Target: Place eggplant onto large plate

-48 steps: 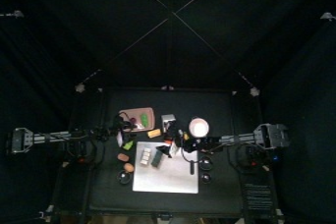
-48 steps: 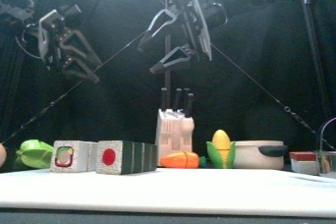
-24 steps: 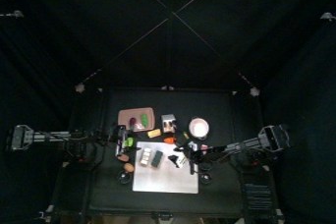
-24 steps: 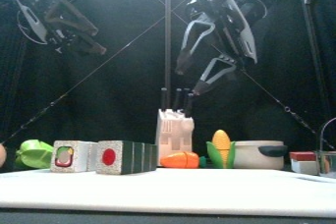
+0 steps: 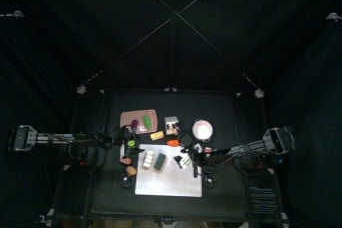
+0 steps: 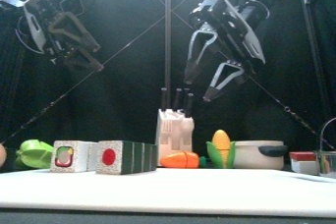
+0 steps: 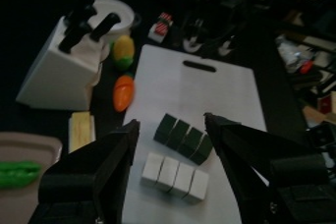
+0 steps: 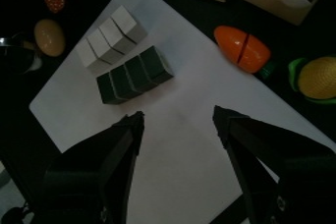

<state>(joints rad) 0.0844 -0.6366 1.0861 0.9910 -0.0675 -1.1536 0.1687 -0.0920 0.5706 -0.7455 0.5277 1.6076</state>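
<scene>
Hovering high with both sets of fingers (image 6: 66,46) (image 6: 210,71) spread and empty, no eggplant gripped, large plate (image 5: 139,120) below holding the eggplant and a green vegetable.

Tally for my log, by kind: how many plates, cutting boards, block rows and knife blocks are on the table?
Plates: 1, the large pink plate
Cutting boards: 1, the white board
Block rows: 2, the white block row and the dark green block row
Knife blocks: 1, the white knife block
Total: 5
</scene>
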